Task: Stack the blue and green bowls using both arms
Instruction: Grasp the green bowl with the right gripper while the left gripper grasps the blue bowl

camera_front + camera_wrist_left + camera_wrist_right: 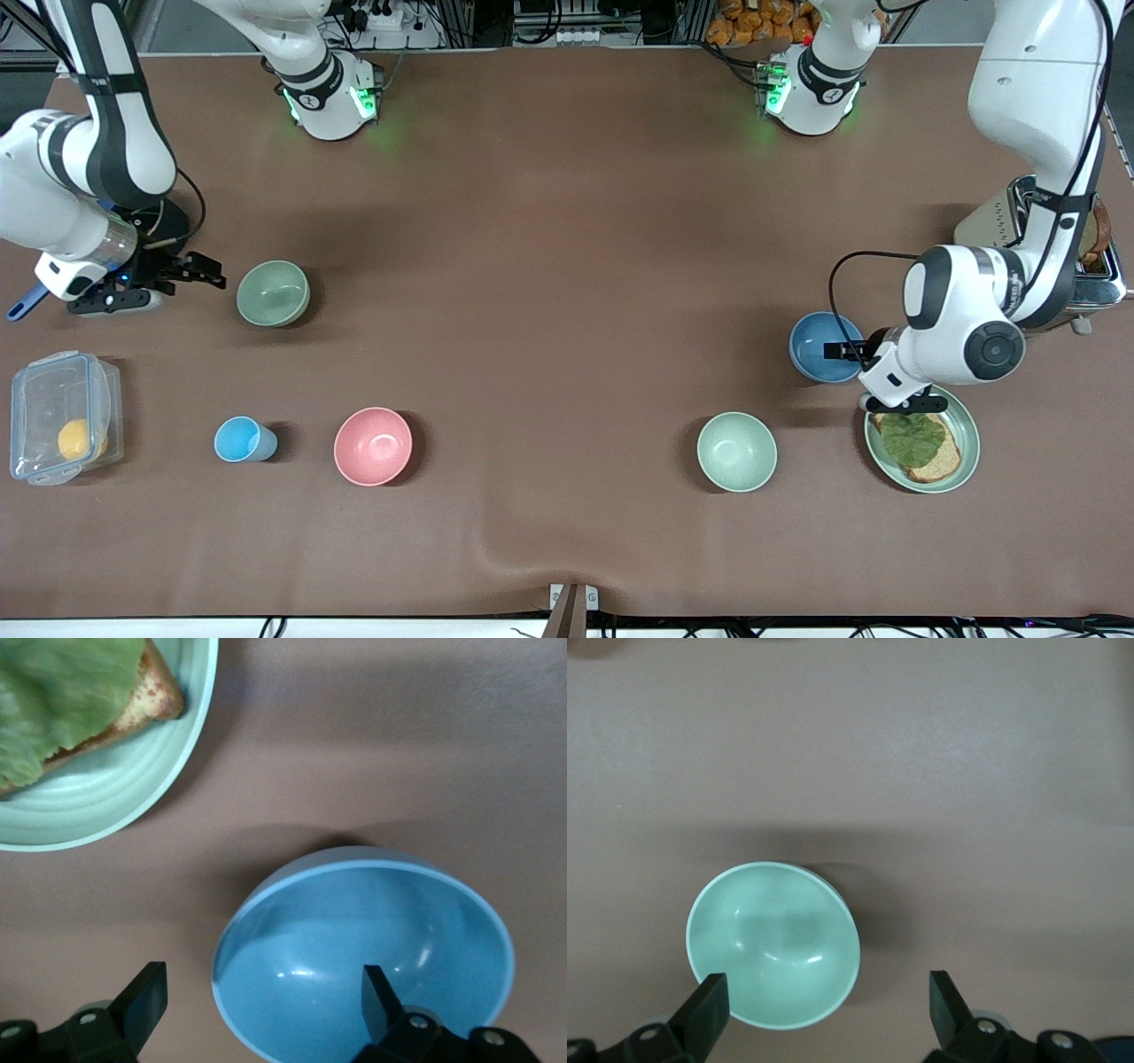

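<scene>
Left gripper [852,351]: hovering over the blue bowl's rim, fingers [383,999] spread wide, gripping nothing
Blue bowl [824,346]: sitting upright at the left arm's end of the table, just beside the sandwich plate [968,434] (bread topped with lettuce)
Right gripper [197,272]: moving beside the green bowl, fingers [709,1005] wide apart, holding nothing
Green bowl [273,293]: resting upright toward the right arm's end, farther from the front camera than the pink bowl [373,446]

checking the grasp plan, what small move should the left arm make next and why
Probably lower the left gripper and close on the blue bowl: its jaws are open straddling the rim. The right gripper is moving, open, near the green bowl.
</scene>
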`<state>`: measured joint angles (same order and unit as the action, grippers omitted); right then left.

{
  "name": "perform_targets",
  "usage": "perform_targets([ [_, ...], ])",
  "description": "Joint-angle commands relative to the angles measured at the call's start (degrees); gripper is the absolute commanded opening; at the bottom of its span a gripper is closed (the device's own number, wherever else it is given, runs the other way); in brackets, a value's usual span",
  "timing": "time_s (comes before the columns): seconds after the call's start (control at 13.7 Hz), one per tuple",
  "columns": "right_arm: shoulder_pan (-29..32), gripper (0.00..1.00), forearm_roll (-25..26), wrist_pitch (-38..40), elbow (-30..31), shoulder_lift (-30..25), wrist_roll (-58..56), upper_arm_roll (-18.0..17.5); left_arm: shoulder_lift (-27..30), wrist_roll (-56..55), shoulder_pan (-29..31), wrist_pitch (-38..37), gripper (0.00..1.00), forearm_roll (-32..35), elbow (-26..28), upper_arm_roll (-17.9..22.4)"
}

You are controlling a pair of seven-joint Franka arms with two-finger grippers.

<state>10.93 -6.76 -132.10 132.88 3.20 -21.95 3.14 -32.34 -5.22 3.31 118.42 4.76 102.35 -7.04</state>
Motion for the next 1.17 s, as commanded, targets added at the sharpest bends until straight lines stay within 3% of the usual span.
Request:
perform_targets([
  [0.0,1.1,0.97,-2.1,-6.7,3.3,1.5,-1.9,-0.5,-0.8,0.0,0.7,1.4,0.54,1.6,0.0,-0.3],
  [0.07,1.1,0.95,-2.1,-10.3,5.1,2.2,-2.6,-0.5,-0.8,0.1,0.9,1.3,0.04,1.6,0.0,-0.3],
  [0.22,1.1,0.90,-2.2,-14.0,6.4,3.8,-3.7,-0.6,-0.8,0.6,1.4,1.4,0.00,1.6,0.0,-0.3],
  [0.44,0.3,0.64,-3.2,-19.7,9.0,5.4,-3.8,-0.7,-0.7,0.8,1.4,1.4,0.00,1.7,0.0,-0.3],
  [0.66,-0.1,0.56,-3.2,-24.2,10.2,7.4,-4.1,-0.7,-0.5,1.6,1.5,1.4,0.00,1.7,0.0,-0.3],
  [0.73,-0.1,0.43,-3.2,-24.3,10.5,7.4,-4.3,-0.8,-0.2,1.7,1.5,1.4,0.00,1.7,0.0,-0.3],
  [0.87,-0.3,0.01,-3.2,-24.2,10.6,7.3,-4.3,-0.9,1.1,2.4,1.7,1.1,0.00,1.5,-0.7,-0.4],
  [1.09,-2.4,0.00,-3.7,-22.6,10.0,6.6,-2.8,-1.0,4.9,4.7,4.7,0.3,0.00,-1.0,-1.0,-1.7],
])
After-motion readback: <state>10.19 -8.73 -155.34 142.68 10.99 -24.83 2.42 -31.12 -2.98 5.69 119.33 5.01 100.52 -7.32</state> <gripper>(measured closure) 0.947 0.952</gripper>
